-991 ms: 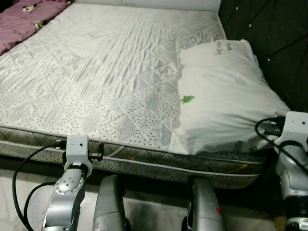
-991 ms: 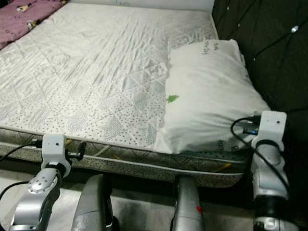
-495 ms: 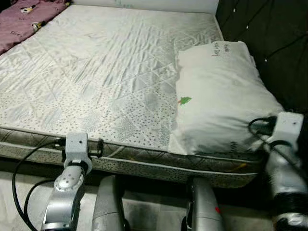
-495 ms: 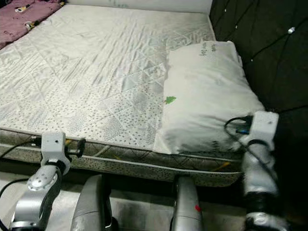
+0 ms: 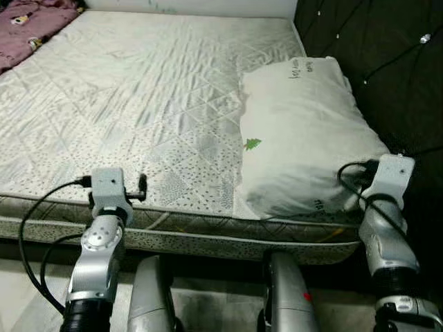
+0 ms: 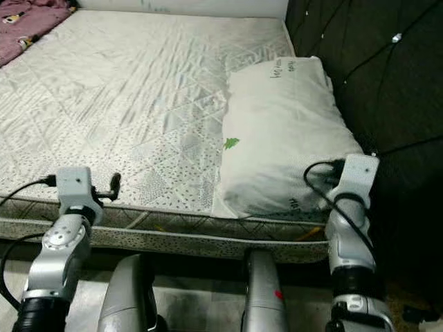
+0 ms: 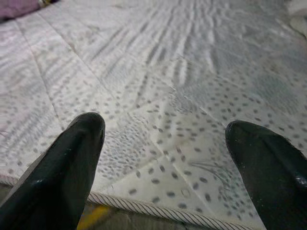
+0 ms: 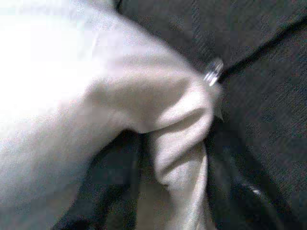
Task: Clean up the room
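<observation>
A white pillow [image 5: 304, 131] with a small green tree print lies at the right end of the quilted white mattress [image 5: 138, 90], against the dark headboard. My right arm [image 5: 387, 207] reaches up to the pillow's near right corner. In the right wrist view, my right gripper [image 8: 170, 187] is shut on a fold of the pillow [image 8: 177, 134], with a dark finger on each side. My left gripper [image 7: 165, 163] stands open, its black fingers [image 7: 72, 158] wide apart just above the mattress's near edge [image 7: 144, 211].
A dark tufted headboard [image 5: 374, 62] rises to the right of the bed. A purple blanket [image 5: 28, 21] lies at the far left corner of the mattress. My silver legs [image 5: 152, 297] stand close against the bed's front side.
The view has shifted to the right. My right wrist has closed in on the pillow's near corner. My left wrist has risen from the bed's side to above the mattress edge.
</observation>
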Available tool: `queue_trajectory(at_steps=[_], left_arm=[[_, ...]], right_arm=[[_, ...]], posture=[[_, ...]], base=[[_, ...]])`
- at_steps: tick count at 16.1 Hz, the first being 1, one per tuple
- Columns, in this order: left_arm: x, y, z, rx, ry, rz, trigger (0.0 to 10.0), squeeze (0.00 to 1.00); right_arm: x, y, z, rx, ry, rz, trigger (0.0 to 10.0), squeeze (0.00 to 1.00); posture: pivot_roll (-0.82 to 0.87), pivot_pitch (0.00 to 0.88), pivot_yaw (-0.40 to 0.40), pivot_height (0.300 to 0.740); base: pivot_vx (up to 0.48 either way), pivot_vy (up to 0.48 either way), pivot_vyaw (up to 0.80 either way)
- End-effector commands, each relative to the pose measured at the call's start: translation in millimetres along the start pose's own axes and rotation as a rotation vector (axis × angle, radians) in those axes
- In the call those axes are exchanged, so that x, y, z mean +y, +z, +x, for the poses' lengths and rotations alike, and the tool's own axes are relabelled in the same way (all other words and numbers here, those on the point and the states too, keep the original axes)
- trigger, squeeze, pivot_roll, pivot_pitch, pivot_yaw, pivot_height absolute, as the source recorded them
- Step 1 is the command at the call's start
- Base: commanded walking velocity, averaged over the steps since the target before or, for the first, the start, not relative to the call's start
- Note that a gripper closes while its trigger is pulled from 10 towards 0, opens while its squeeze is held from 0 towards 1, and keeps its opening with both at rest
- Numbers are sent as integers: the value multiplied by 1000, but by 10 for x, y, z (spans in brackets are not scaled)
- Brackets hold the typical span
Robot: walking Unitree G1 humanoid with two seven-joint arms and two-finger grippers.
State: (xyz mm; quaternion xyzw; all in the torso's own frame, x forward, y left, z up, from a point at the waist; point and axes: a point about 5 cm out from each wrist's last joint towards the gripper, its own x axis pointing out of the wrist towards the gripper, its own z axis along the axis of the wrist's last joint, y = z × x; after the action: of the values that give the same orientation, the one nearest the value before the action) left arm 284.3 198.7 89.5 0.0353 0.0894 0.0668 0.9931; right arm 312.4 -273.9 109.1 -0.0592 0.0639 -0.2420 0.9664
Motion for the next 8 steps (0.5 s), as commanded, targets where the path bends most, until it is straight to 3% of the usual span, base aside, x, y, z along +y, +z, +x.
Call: queue_trajectory(at_steps=[1, 2, 4, 7, 8], left_arm=[[60, 2, 21, -4, 33, 10, 10000, 0], [66, -22, 43, 5, 46, 8, 10000, 0], [47, -40, 44, 8, 40, 4, 10000, 0], [36, -96, 24, 23, 36, 0, 10000, 0], [10, -123, 17, 33, 24, 2, 10000, 0]], right_arm=[[31, 497, 72, -195, -13, 45, 10000, 1000], [110, 748, 85, -284, 1, 50, 10000, 1000], [266, 921, 37, -346, 76, 40, 10000, 1000], [284, 556, -105, -242, 161, -26, 10000, 1000], [237, 248, -244, -149, 197, -73, 10000, 1000]], posture=[[54, 0, -10, 540], [54, 0, -14, 540], [49, 0, -19, 540], [40, 0, -25, 540], [39, 0, -26, 540]], base=[[0, 0, 0], [0, 0, 0], [0, 0, 0], [0, 0, 0], [0, 0, 0]])
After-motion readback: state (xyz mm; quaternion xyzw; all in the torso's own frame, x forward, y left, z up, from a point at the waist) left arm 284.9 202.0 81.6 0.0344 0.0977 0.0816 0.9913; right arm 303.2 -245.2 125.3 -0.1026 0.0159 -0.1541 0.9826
